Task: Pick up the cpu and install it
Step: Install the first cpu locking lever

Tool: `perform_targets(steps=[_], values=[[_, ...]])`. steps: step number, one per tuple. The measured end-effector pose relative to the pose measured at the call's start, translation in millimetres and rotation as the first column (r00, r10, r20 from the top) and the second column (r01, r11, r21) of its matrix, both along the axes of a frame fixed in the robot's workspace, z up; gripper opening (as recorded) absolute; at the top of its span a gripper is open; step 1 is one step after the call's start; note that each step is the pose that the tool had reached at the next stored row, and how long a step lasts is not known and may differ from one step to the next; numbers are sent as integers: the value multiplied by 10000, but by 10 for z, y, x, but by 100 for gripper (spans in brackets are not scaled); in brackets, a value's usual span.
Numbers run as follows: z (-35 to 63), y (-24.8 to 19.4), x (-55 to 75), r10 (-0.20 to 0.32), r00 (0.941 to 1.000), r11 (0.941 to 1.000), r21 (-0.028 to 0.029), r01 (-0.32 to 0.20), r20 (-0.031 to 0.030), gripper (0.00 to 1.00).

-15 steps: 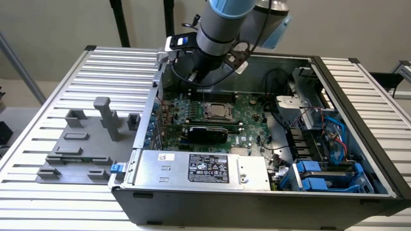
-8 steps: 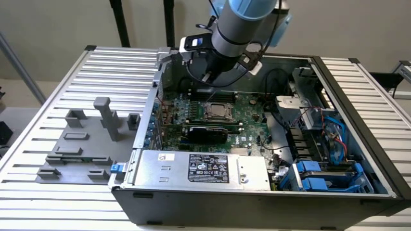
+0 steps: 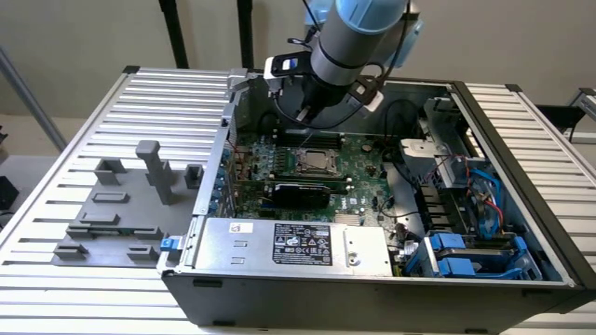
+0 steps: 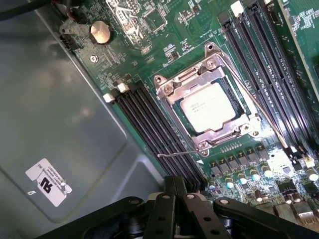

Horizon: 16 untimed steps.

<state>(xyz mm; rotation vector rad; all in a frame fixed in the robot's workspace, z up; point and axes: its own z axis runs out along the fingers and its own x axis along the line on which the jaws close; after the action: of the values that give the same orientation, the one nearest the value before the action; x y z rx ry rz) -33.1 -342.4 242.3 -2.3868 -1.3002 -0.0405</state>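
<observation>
The cpu (image 4: 206,106) is already sitting in its metal-framed socket (image 4: 212,97) at the frame's centre, while the closed, empty pincer (image 4: 174,186) is hovering above the motherboard (image 4: 164,30).

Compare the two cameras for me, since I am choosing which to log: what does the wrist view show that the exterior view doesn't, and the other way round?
Wrist view alone: a round silver coin battery and a white sticker on the grey case wall.

Exterior view alone: the power supply, the long black card, blue drive bays, and grey fixtures on the slatted table.

Both: the green motherboard and the cpu sitting in its metal-framed socket.
</observation>
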Motion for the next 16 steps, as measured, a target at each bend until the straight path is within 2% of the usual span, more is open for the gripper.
perform_targets(steps=[5,11,13,16], values=[[-87,0,-14,0,10000,10000,-21,0,3,11],[-170,0,-66,42,10000,10000,-78,-42,5,11],[-188,0,-68,73,10000,9999,-97,-73,28,11],[-214,0,-69,106,9999,9998,-139,-104,102,11]])
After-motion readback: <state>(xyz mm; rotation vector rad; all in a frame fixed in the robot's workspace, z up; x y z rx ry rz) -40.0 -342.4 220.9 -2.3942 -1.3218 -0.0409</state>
